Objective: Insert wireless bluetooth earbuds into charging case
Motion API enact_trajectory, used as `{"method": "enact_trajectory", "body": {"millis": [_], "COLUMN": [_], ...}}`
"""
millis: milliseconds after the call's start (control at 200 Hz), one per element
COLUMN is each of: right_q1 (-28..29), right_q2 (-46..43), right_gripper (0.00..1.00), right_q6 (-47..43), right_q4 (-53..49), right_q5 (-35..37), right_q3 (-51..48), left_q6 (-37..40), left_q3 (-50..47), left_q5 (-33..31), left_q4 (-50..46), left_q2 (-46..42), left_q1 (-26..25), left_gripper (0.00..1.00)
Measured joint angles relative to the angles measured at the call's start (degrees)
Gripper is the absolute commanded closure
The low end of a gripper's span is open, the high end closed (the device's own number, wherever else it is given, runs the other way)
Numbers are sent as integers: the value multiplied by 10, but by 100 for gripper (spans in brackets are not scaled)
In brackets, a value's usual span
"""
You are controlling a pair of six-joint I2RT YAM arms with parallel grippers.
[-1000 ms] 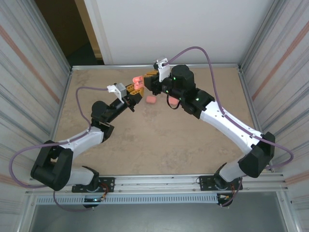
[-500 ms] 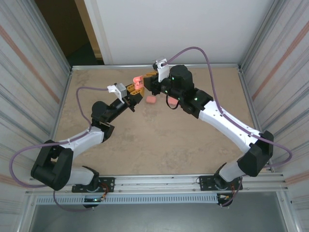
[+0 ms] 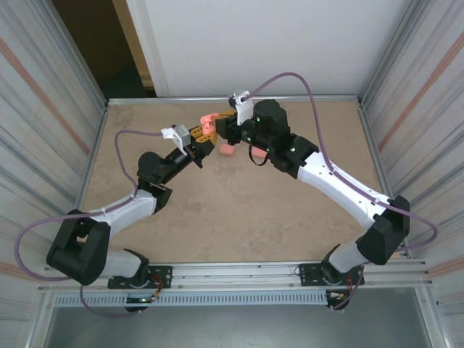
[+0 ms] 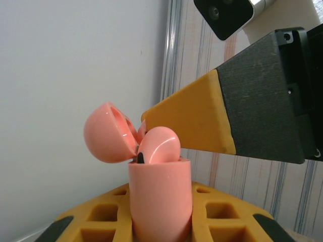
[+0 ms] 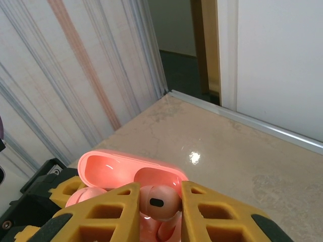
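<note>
A pink charging case (image 4: 160, 199) stands upright between the yellow fingers (image 4: 96, 222) of my left gripper (image 4: 160, 224), which is shut on it. The case's lid (image 4: 107, 133) is hinged open. In the top view the case (image 3: 206, 120) hangs above the far middle of the table. My right gripper (image 5: 157, 202) is shut on a salmon-pink earbud (image 5: 157, 199) right at the case's mouth, in front of the open lid (image 5: 126, 169). From the left wrist, that earbud (image 4: 160, 143) sits in the top of the case, with a right finger (image 4: 194, 118) beside it. Another earbud (image 5: 83, 196) rests in the case.
A second pink case (image 3: 227, 149) lies on the tan table (image 3: 217, 210) just below the two grippers. Striped walls (image 3: 51, 109) close both sides and a white wall (image 3: 254, 43) the back. The two wrists are nearly touching at the far middle.
The right arm has shifted slightly down, toward the held case. The left arm and the case on the table have not moved.
</note>
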Motion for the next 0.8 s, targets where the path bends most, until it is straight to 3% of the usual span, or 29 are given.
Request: {"method": "enact_trajectory", "body": {"millis": [436,802], "right_q1": [-1,-20], "right_q2": [-2,-27], "right_gripper": [64,41], "right_q6": [17,35], "right_q4": [-5,-16], "right_q5": [-9,-47], "right_q3": [-5,-1], "left_q6": [0,-2], "left_q3": [0,0], "left_q5": [4,6], "left_q4": [2,25], "left_q2": [2,10], "left_q1": [0,0], "left_gripper": [100,100]}}
